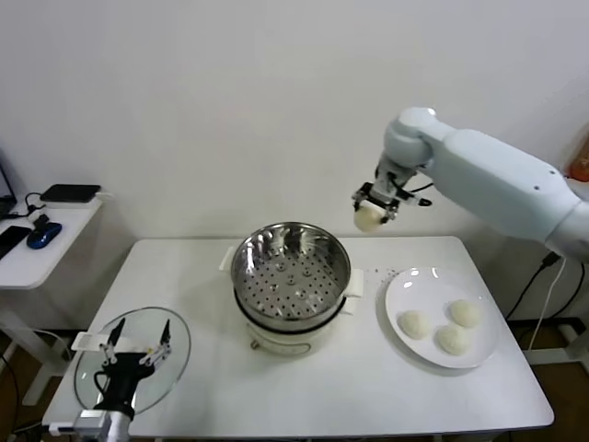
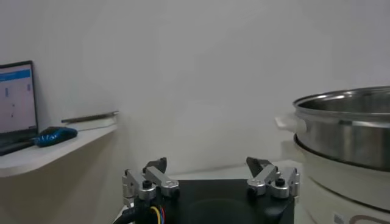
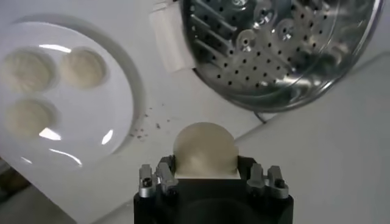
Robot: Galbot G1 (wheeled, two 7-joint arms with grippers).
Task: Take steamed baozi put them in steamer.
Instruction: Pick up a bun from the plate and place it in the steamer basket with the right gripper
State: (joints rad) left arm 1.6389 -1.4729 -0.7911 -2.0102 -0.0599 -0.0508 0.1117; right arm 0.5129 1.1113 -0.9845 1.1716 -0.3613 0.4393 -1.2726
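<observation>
My right gripper (image 1: 370,215) is shut on a creamy-white baozi (image 1: 369,218), held in the air behind and to the right of the steamer (image 1: 291,276). In the right wrist view the baozi (image 3: 205,150) sits between the fingers, above the table, with the steamer's perforated tray (image 3: 277,49) beyond it. Three more baozi (image 1: 443,326) lie on the white plate (image 1: 486,354) at the right; they also show in the right wrist view (image 3: 46,82). My left gripper (image 1: 136,347) is open and empty, parked low at the front left over the glass lid (image 1: 175,354).
The steamer stands mid-table on its cream base with side handles (image 1: 353,283). A side desk (image 1: 28,262) at the far left carries a blue mouse (image 1: 43,235) and dark devices. A white wall is close behind the table.
</observation>
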